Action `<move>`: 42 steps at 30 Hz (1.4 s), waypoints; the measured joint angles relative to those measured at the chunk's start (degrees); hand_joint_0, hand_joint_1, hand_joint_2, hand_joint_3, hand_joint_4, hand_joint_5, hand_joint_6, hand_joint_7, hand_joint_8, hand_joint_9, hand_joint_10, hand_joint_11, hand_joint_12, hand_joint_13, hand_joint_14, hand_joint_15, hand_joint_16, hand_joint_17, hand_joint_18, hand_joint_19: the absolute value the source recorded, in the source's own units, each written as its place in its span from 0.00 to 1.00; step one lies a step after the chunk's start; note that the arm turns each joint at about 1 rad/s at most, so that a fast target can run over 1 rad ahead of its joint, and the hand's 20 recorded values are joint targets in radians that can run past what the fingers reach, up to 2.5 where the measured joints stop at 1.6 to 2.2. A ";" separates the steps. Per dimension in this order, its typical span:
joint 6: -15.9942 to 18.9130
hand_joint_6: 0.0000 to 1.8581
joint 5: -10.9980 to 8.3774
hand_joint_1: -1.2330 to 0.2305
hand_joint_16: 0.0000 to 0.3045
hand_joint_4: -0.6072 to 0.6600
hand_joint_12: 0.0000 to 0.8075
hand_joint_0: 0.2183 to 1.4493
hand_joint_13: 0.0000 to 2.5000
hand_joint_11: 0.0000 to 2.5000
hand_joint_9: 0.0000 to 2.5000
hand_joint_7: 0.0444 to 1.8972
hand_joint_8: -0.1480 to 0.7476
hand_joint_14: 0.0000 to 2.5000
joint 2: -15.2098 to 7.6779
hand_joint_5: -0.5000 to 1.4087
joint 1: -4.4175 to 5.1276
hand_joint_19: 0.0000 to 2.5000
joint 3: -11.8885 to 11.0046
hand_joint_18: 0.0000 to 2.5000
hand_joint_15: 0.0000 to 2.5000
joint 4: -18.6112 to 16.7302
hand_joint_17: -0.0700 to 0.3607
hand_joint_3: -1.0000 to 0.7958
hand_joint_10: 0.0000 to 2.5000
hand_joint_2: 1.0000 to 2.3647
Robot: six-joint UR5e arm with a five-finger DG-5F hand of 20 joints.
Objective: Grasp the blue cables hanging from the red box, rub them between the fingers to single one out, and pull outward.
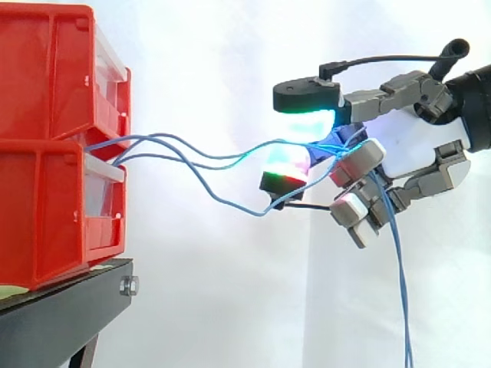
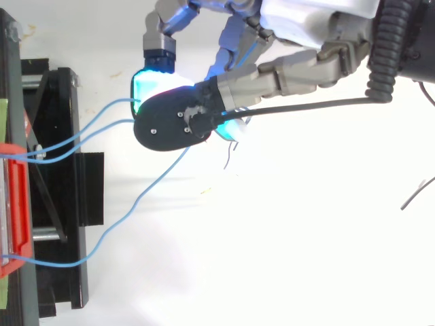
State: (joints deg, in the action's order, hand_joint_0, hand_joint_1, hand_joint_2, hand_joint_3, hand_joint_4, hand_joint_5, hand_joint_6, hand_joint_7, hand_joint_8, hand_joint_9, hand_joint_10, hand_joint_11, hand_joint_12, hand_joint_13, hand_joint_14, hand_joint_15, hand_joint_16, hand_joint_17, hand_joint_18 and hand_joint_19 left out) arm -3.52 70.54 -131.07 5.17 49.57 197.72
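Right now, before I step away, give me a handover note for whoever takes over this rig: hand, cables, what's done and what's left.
Robot hand: shut on the blue cables, pinched between glowing pads.
Cables: several strands sag from the stacked red bins on the black stand across to the hand; the loose ends hang below it.
Done: cables grasped.
Left: rub the strands to single one out, then pull outward. The cables are slack, not yet pulled.
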 measured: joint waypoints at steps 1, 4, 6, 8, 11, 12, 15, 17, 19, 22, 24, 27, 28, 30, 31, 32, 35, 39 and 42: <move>-0.01 0.49 0.01 0.27 0.18 0.53 0.48 0.33 0.47 0.49 0.58 0.57 0.50 0.01 0.00 0.21 0.00 0.27 0.00 0.38 0.31 -0.01 0.44 0.50 0.01 0.02; -0.05 0.50 0.03 0.27 0.18 0.53 0.48 0.33 0.47 0.50 0.58 0.58 0.50 0.01 0.00 0.21 0.01 0.27 -0.03 0.38 0.31 -0.03 0.44 0.52 0.01 0.02; -0.07 0.50 0.02 0.27 0.18 0.53 0.48 0.33 0.47 0.51 0.59 0.58 0.50 0.01 0.01 0.21 0.01 0.27 -0.07 0.38 0.31 -0.04 0.44 0.53 0.01 0.02; -0.08 0.50 0.00 0.26 0.18 0.53 0.48 0.33 0.47 0.50 0.59 0.58 0.51 0.01 -0.01 0.21 0.01 0.26 -0.10 0.38 0.30 -0.04 0.45 0.53 0.01 0.02; -0.08 0.50 -0.03 0.26 0.18 0.53 0.50 0.33 0.47 0.46 0.58 0.59 0.52 0.01 0.00 0.21 0.05 0.26 -0.25 0.39 0.28 -0.03 0.44 0.54 0.01 0.02; -0.08 0.50 -0.04 0.26 0.18 0.53 0.50 0.33 0.46 0.44 0.57 0.59 0.52 0.01 0.01 0.21 0.04 0.26 -0.31 0.39 0.28 -0.04 0.44 0.54 0.01 0.02; -0.08 0.49 -0.08 0.26 0.18 0.54 0.52 0.33 0.45 0.32 0.52 0.59 0.53 0.01 0.01 0.21 0.06 0.24 -0.40 0.39 0.22 -0.02 0.44 0.54 0.01 0.02; -0.08 0.49 -0.14 0.26 0.18 0.54 0.53 0.32 0.43 0.21 0.45 0.58 0.53 0.01 0.01 0.22 0.12 0.22 -0.42 0.40 0.16 0.00 0.45 0.54 0.01 0.02; -0.08 0.49 -0.22 0.26 0.18 0.54 0.54 0.32 0.41 0.16 0.41 0.59 0.53 0.01 0.02 0.22 0.22 0.21 -0.42 0.39 0.13 0.02 0.45 0.54 0.01 0.01; -0.09 0.49 -0.28 0.26 0.18 0.53 0.54 0.32 0.37 0.08 0.36 0.59 0.53 0.00 0.01 0.22 0.32 0.17 -0.43 0.37 0.09 0.03 0.45 0.53 0.00 0.01; -0.09 0.49 -0.30 0.26 0.18 0.53 0.54 0.32 0.35 0.05 0.33 0.59 0.51 0.00 0.01 0.22 0.36 0.16 -0.44 0.36 0.07 0.03 0.45 0.53 0.00 0.01; -0.16 0.49 -0.31 0.26 0.18 0.50 0.54 0.32 0.31 0.01 0.28 0.59 0.48 0.00 0.00 0.22 0.42 0.13 -0.44 0.32 0.05 0.02 0.45 0.52 0.00 0.01; -0.20 0.49 -0.31 0.26 0.18 0.50 0.52 0.32 0.29 0.00 0.26 0.58 0.47 0.00 0.00 0.22 0.42 0.12 -0.44 0.30 0.04 0.02 0.45 0.52 0.00 0.01; -0.28 0.48 -0.31 0.26 0.18 0.48 0.51 0.31 0.25 0.00 0.23 0.58 0.45 0.00 -0.03 0.22 0.45 0.09 -0.42 0.27 0.03 0.01 0.44 0.52 0.00 0.01; -0.30 0.48 -0.31 0.26 0.18 0.47 0.50 0.31 0.24 0.00 0.22 0.58 0.44 0.00 -0.04 0.22 0.47 0.09 -0.41 0.25 0.02 0.02 0.44 0.52 0.00 0.01; -0.31 0.48 -0.31 0.26 0.17 0.47 0.47 0.31 0.21 0.00 0.20 0.58 0.43 0.00 -0.04 0.22 0.47 0.08 -0.40 0.22 0.02 0.01 0.43 0.52 0.00 0.01; -0.34 0.48 -0.32 0.25 0.17 0.46 0.45 0.31 0.19 0.00 0.20 0.59 0.42 0.00 -0.06 0.22 0.46 0.07 -0.25 0.19 0.02 -0.02 0.43 0.52 0.00 0.01; -0.33 0.48 -0.27 0.25 0.16 0.46 0.44 0.31 0.18 0.00 0.19 0.59 0.41 0.00 -0.06 0.22 0.47 0.06 0.64 0.17 0.02 -0.12 0.42 0.52 0.00 0.01; -0.31 0.48 -0.14 0.25 0.16 0.46 0.44 0.31 0.18 0.00 0.19 0.59 0.40 0.00 -0.06 0.22 0.47 0.05 2.09 0.16 0.01 -0.31 0.42 0.51 0.00 0.01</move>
State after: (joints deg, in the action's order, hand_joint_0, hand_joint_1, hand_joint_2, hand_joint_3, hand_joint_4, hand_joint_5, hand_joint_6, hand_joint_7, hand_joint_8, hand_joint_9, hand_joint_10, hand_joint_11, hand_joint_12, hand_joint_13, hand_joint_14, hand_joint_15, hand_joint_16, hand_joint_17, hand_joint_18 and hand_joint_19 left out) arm -3.83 70.40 -131.13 5.64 51.66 197.41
